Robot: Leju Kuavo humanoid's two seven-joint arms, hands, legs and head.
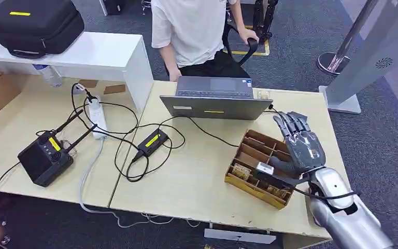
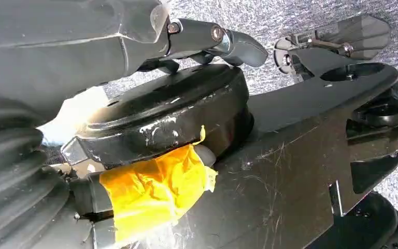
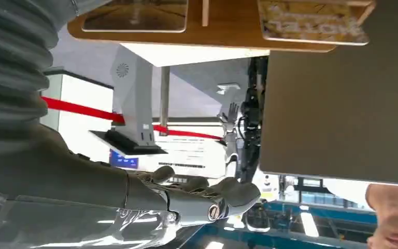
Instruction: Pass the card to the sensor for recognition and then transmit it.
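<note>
Wooden card tray (image 1: pixel 249 179) at lower right under the right robot hand (image 1: pixel 300 145), fingers spread, holding nothing: card not yet picked, scanning and handover remain.

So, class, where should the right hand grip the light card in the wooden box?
Probably its raised top edge, pinched from above by the right hand: the card sits in a narrow slot of the wooden box, walls flanking it.

Office or lab: desks (image 1: pixel 186 171), laptop (image 1: pixel 215 98), cables (image 1: pixel 129 140).
</note>
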